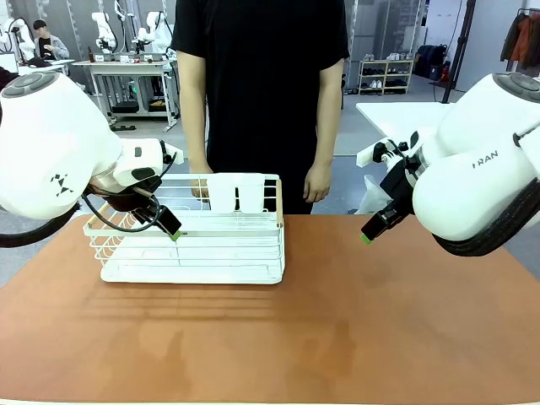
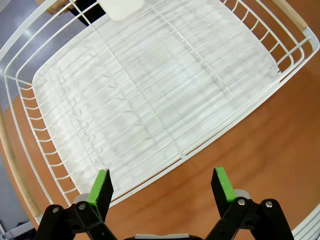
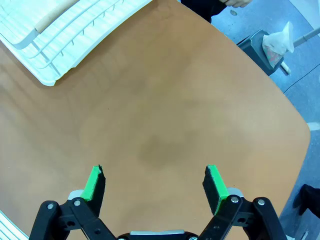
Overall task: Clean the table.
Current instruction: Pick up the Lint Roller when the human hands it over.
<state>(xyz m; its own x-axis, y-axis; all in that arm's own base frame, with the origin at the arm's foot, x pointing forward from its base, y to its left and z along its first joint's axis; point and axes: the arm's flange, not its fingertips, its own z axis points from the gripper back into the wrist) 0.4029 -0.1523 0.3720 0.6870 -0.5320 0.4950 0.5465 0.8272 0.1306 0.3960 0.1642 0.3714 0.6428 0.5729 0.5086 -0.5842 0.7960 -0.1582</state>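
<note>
The smooth, matte terracotta desk [image 1: 354,329] with rounded corners carries a white wire rack [image 1: 194,253] toward 10 o'clock. The rack is a rectangular basket of thin coated rods over a glossy ribbed white tray [image 2: 150,100]. It has pale wooden handles [image 2: 11,165] at its ends and a white plastic cup holder [image 1: 236,192] on its far rim. The left tool [image 2: 162,182] hangs over the rack's near rim, its green-padded fingers spread wide and pinching nothing. The right tool [image 3: 156,182], also spread and empty, hovers above bare desk at 3 o'clock. A person in a black shirt [image 1: 261,84] stands at 12 o'clock, one hand [image 1: 318,181] hanging behind the far edge.
</note>
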